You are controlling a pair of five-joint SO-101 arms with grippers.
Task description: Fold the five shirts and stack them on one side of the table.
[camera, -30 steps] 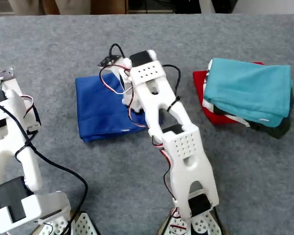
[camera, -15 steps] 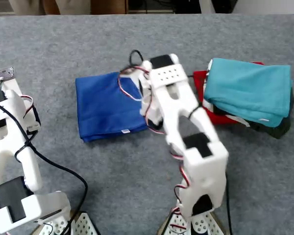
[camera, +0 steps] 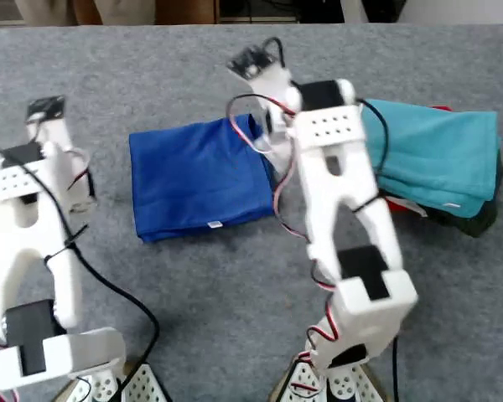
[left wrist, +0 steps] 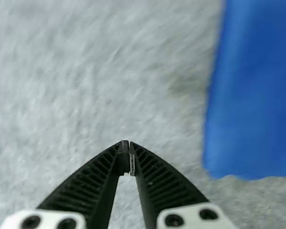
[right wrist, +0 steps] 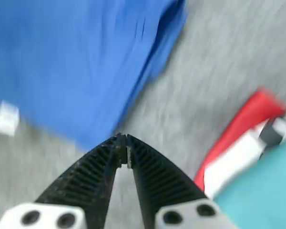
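We see the folded blue shirt (camera: 193,180) lying flat mid-surface, a rough rectangle with its longer side running across, white tag (camera: 211,224) at the near edge. Bare grey surface (camera: 109,75) lies open beyond it, before it and toward the left arm. The stack (camera: 427,159), teal on top, sits to the right. Our left gripper (left wrist: 125,150) is clenched empty beside the shirt. The right gripper (right wrist: 124,143), likewise clenched, hangs at the shirt's stack-side edge.

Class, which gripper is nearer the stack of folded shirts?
Right. The right gripper sits between the blue shirt and the stack; the left gripper is beyond the blue shirt's left side.
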